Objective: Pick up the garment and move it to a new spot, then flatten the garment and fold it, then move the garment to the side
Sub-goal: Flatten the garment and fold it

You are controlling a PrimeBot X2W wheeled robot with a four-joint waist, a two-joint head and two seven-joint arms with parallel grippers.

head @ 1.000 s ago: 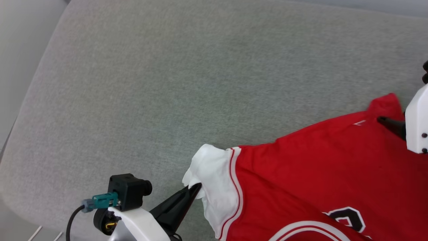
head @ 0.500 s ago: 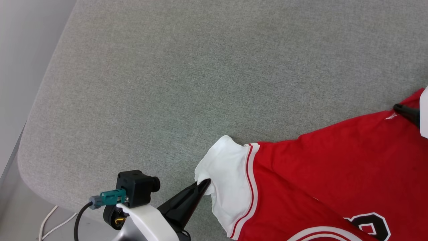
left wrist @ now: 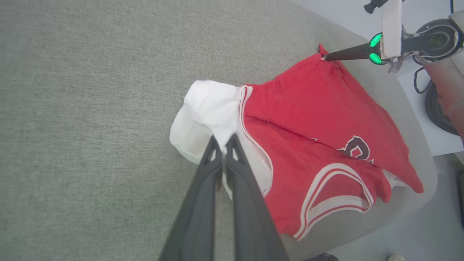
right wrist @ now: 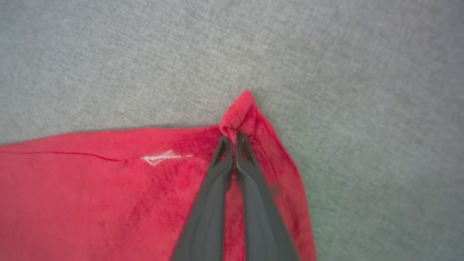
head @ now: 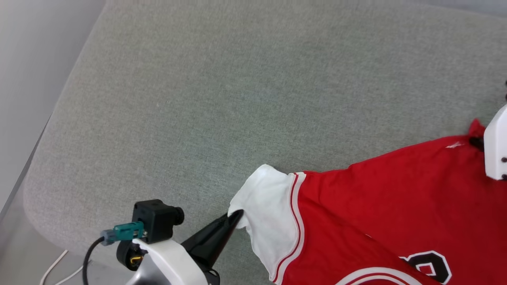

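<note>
Your right gripper (right wrist: 233, 139) just pinched shut on red corner (right wrist: 240, 108) of garment (head: 396, 206), 3 o'clock. Left gripper (head: 237, 214) stayed clenched on white sleeve (head: 265, 206), 6 o'clock. Both ends held; you looked ready to lift.

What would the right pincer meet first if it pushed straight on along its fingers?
The right pincer is shut on a bunched corner of the garment, so that red fold sits right at its tips. Beyond it lies the grey padded surface, probably next, though depth is unclear.
</note>
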